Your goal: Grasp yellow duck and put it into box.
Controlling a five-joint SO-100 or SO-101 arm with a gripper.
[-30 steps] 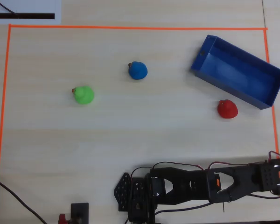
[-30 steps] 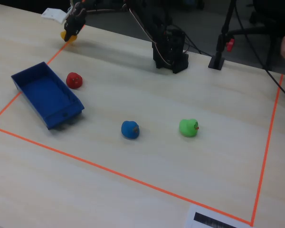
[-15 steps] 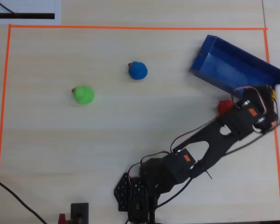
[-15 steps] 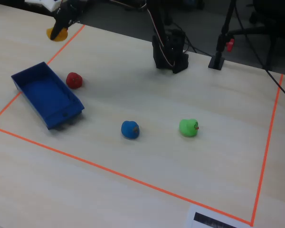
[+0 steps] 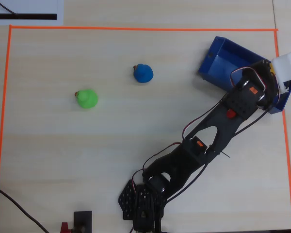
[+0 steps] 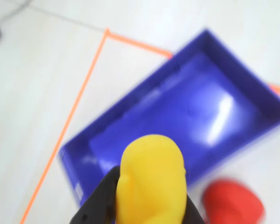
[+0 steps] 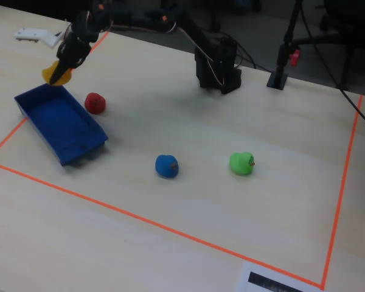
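The yellow duck [image 6: 151, 182] sits gripped between my gripper's [image 6: 149, 200] black fingers [image 6: 100, 198], filling the lower middle of the wrist view. In the fixed view the gripper [image 7: 62, 72] holds the duck [image 7: 55, 75] in the air just above the far end of the blue box [image 7: 55, 115]. The box's bare floor [image 6: 200, 107] lies right below and beyond the duck in the wrist view. In the overhead view the arm's wrist [image 5: 252, 92] covers the near end of the box [image 5: 220, 56], and the duck is hidden.
A red duck [image 7: 95, 102] lies on the table close beside the box, also in the wrist view [image 6: 232, 203]. A blue duck [image 5: 143, 73] and a green duck [image 5: 87, 99] lie mid-table. Orange tape [image 6: 79, 93] marks the work area's edge by the box.
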